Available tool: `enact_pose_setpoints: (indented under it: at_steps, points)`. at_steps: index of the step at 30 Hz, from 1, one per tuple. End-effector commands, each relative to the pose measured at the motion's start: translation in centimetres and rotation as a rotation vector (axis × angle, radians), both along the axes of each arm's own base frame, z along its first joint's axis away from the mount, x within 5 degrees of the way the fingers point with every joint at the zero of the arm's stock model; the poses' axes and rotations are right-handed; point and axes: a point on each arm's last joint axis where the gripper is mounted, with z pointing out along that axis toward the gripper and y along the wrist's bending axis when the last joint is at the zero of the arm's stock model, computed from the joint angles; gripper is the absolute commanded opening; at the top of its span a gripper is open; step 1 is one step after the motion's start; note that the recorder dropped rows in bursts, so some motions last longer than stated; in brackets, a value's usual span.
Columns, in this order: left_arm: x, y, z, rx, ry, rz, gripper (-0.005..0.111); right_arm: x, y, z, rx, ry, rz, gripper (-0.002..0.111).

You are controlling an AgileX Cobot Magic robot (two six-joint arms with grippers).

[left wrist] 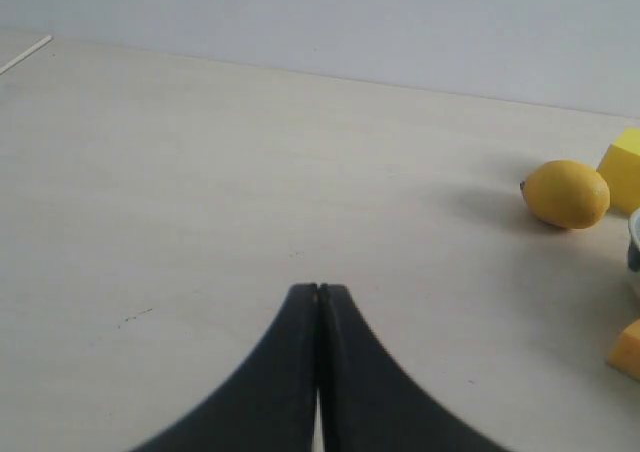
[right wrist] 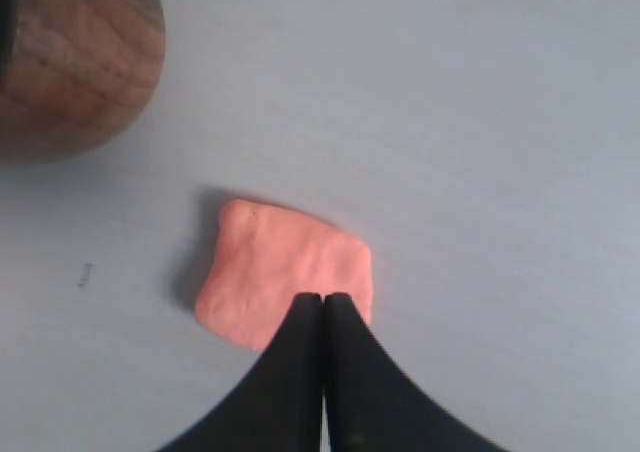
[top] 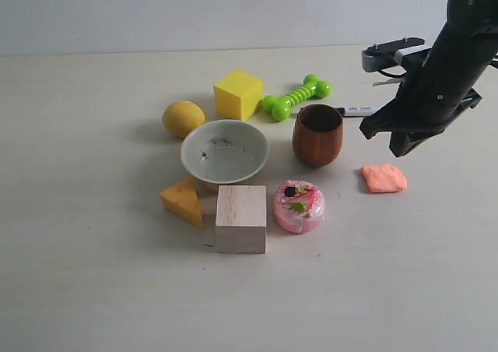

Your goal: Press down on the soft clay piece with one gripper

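Note:
The soft clay piece (top: 384, 178) is a flat salmon-orange lump lying on the table right of the wooden cup (top: 317, 135). My right gripper (top: 406, 144) hangs just above and behind it, a little off the table. In the right wrist view the right gripper (right wrist: 323, 297) is shut, its joined tips over the near edge of the clay piece (right wrist: 275, 275); whether they touch it I cannot tell. My left gripper (left wrist: 318, 289) is shut on nothing, over bare table far from the clay, and is outside the exterior view.
Left of the cup stand a grey bowl (top: 225, 150), a wooden block (top: 240, 218), a pink cake toy (top: 299, 205), a cheese wedge (top: 183, 199), a lemon (top: 183, 118), a yellow cube (top: 238, 94) and a green bone toy (top: 296, 96). A marker (top: 358, 111) lies behind the cup.

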Motion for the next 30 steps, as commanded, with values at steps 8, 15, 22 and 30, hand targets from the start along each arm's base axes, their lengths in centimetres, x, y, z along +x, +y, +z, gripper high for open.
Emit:
enact_pose_setpoints:
  at_steps: [8, 15, 22, 30]
  points:
    - [0.0, 0.0, 0.1, 0.003, -0.012, -0.001, 0.000, 0.2, 0.2, -1.1, 0.036, 0.028, -0.045, 0.000]
    - [0.0, 0.0, 0.1, 0.003, -0.012, -0.001, 0.000, -0.1, 0.3, -2.3, 0.055, 0.044, -0.069, 0.000]
    - [0.0, 0.0, 0.1, 0.003, -0.012, -0.001, 0.000, -0.2, 0.3, -3.0, 0.047, 0.058, -0.030, 0.000]
    - [0.0, 0.0, 0.1, 0.003, -0.012, -0.001, 0.000, -0.2, 0.3, -4.3, 0.037, 0.094, -0.017, 0.000]
